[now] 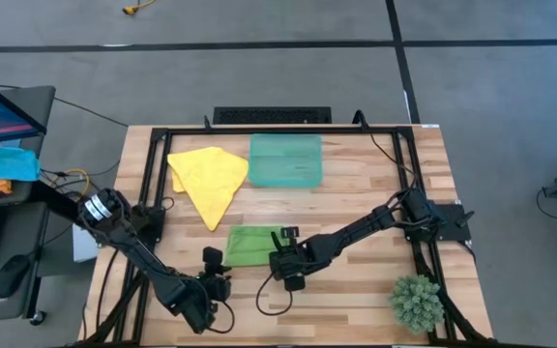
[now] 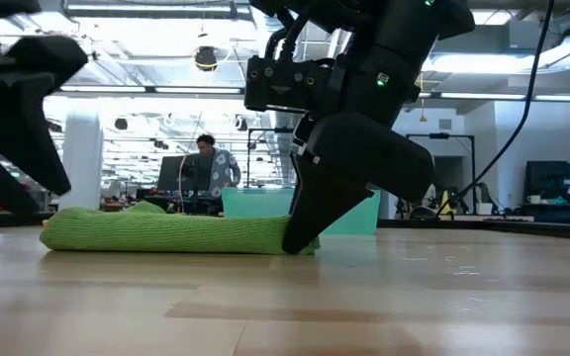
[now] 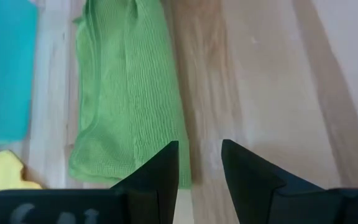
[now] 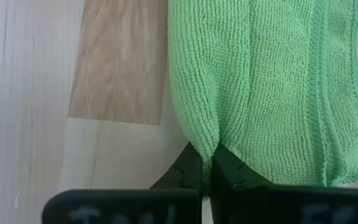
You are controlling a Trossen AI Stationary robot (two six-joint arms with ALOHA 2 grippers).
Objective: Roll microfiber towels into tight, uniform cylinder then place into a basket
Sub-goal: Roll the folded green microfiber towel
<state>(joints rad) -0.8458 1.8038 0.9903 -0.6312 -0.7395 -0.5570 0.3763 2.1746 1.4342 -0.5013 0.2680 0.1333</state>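
The desk [image 1: 375, 203] carries the teal basket [image 1: 285, 159] at its far edge, centre, with the yellow towel [image 1: 208, 179] flat just beside it. The green towel [image 1: 252, 245], folded into a flat band but not yet rolled, lies near the front edge. The right gripper [image 4: 211, 163] is pinched closed on that towel's edge. The left gripper [image 3: 199, 165] hovers part-open beside the towel, holding nothing. Judgement: the roll should start from the pinched edge, kept taut and even, the left gripper steadying the other end.
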